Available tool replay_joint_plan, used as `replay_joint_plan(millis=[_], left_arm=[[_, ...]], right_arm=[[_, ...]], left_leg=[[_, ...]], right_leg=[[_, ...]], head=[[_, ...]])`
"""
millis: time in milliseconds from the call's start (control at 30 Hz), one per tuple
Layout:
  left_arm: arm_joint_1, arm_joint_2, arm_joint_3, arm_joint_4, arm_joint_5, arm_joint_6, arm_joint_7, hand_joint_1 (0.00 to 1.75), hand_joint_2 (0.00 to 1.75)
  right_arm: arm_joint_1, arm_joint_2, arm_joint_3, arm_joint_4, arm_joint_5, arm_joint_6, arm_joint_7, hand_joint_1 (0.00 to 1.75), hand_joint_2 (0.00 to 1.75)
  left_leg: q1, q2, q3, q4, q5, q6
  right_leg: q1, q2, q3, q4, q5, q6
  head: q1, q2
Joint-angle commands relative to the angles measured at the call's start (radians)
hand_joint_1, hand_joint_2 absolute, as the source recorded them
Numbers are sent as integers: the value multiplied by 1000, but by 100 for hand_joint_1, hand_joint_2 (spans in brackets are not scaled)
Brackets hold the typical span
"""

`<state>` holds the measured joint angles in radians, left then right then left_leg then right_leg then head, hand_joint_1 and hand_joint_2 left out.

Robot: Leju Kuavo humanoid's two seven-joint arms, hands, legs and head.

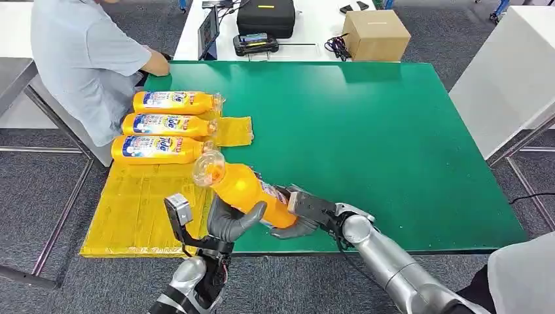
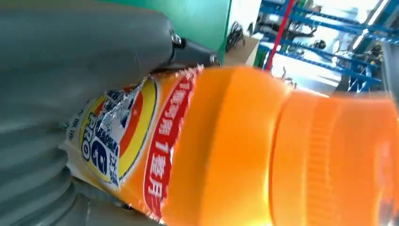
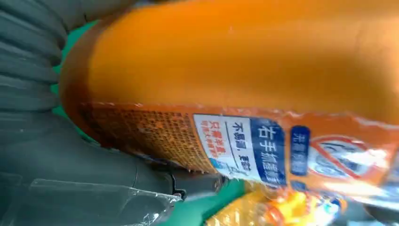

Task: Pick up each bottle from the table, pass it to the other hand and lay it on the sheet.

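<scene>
An orange detergent bottle [image 1: 242,188] hangs tilted over the near edge of the green table [image 1: 366,131], its clear cap toward the yellow sheet [image 1: 141,203]. My left hand [image 1: 230,222] wraps its middle from below, and my right hand [image 1: 302,210] grips its base end. The left wrist view shows the bottle [image 2: 244,150] close up with its torn label against my left hand [image 2: 70,70]. The right wrist view shows the bottle [image 3: 235,84] above my right hand [image 3: 70,160]. Three more orange bottles [image 1: 167,123] lie side by side on the sheet.
A person in a pale shirt [image 1: 85,59] sits at the table's far left corner. Beyond the green table stand a cardboard box [image 1: 374,34], a black case [image 1: 265,16] and a tablet [image 1: 208,31]. A white table [image 1: 510,78] stands to the right.
</scene>
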<state>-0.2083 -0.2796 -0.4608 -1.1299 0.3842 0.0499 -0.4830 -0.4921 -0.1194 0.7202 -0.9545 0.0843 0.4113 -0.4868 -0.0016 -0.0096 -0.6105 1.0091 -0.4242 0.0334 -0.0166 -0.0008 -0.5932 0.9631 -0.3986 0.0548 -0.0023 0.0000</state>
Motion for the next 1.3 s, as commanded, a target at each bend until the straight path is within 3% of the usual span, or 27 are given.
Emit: replay_joint_plan(millis=[33,67,133,167,367,467,533,633,667,700,767,900,1000,1300], left_arm=[[-48,59,-19,-8,-261,285,-15,175,175],[-57,69,-21,-2,-371,391,-3,175,175],[-77,97,-9,10,-630,579,4,175,175],[-79,105,11,-1,-692,596,19,175,175],[-64,117,72,-79,-656,496,56,175,175],[-51,105,113,-108,-530,368,77,175,175],[-81,127,93,-74,-755,539,76,166,175],[-87,126,105,-73,-759,531,79,166,175],[-87,126,105,-73,-759,531,79,162,175],[-113,154,74,-21,-977,613,146,129,175],[-148,164,106,50,-1241,648,228,175,175],[-298,212,113,335,-1631,648,396,175,175],[-387,228,77,532,-1750,609,475,175,175],[-480,221,16,712,-1853,339,565,175,175]], right_arm=[[39,12,-3,98,58,-141,40,0,0],[68,13,-27,88,94,-198,44,0,175],[99,25,-72,83,176,-298,43,0,175],[104,34,-92,83,206,-327,44,0,175],[119,58,-145,71,257,-382,64,0,175],[136,73,-188,71,286,-375,64,0,175],[139,85,-213,81,312,-375,51,0,175],[135,88,-218,86,317,-373,50,0,175],[135,88,-218,86,317,-373,50,0,175],[129,94,-228,98,325,-370,41,0,175],[114,101,-236,116,325,-356,24,0,175],[66,117,-230,158,328,-330,-1,0,175],[58,122,-230,157,318,-315,-13,0,175],[92,112,-240,96,305,-297,-23,0,175]], left_leg=[[1,0,4,-1,-1,-2],[1,1,6,0,-2,-2],[1,-2,4,-2,0,-2],[1,-2,6,-2,-1,-2],[1,3,4,-1,-2,-2],[1,2,3,0,-1,-2],[1,2,4,0,-2,-2],[1,2,4,0,-2,-2],[1,1,2,0,-1,-2],[0,1,1,-1,0,-1],[1,1,2,-1,0,-1],[1,2,5,-1,-1,-2],[0,1,4,-1,1,-2],[1,1,4,0,1,-1]], right_leg=[[1,0,4,-1,-1,-2],[1,0,6,0,-2,-3],[1,-2,5,-2,-1,-2],[1,-2,7,-2,-2,-3],[1,2,3,0,-1,-3],[1,1,3,0,-1,-2],[1,1,3,1,-1,-2],[1,1,3,0,-1,-2],[1,1,2,0,-1,-2],[0,0,1,0,0,-1],[1,0,2,0,0,-2],[1,2,4,0,-1,-3],[0,1,3,0,0,-2],[1,0,3,2,-1,-2]], head=[[0,0],[0,0],[0,0],[0,0],[0,0],[0,0],[0,0],[0,0],[0,0],[0,0],[0,0],[0,0],[1,0],[0,0]])
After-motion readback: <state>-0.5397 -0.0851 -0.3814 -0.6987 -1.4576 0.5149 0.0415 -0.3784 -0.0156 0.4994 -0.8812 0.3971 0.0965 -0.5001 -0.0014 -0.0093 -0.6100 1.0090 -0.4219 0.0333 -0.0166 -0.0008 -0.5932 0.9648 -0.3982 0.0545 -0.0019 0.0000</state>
